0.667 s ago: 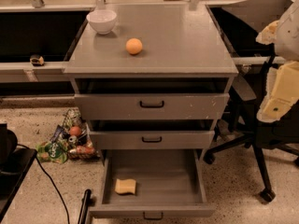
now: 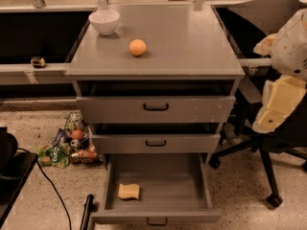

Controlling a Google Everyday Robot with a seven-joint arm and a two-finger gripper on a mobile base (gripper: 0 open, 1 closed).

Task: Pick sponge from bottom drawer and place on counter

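An office-like workroom, I'd say: grey metal drawer cabinet (image 2: 156, 110), wheeled swivel chair (image 2: 266, 164), speckled floor (image 2: 240, 190), loose cable (image 2: 51, 186). My jaws hang at the right edge, above that chair.

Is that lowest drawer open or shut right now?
Open: the bottom drawer is pulled out, its inside showing, with the sponge lying in it. The claw hangs at the right edge, away from it.

Loose items logged by position from the orange ball (image 2: 137, 47).
A white bowl (image 2: 104, 21) sits up-left of the ball, apart from it. On the floor well below-left lies a heap of packets (image 2: 69, 147), with a black cable (image 2: 50, 190) lower still. An office chair (image 2: 268, 152) stands lower right. The gripper (image 2: 277, 108) hangs far right of the ball.
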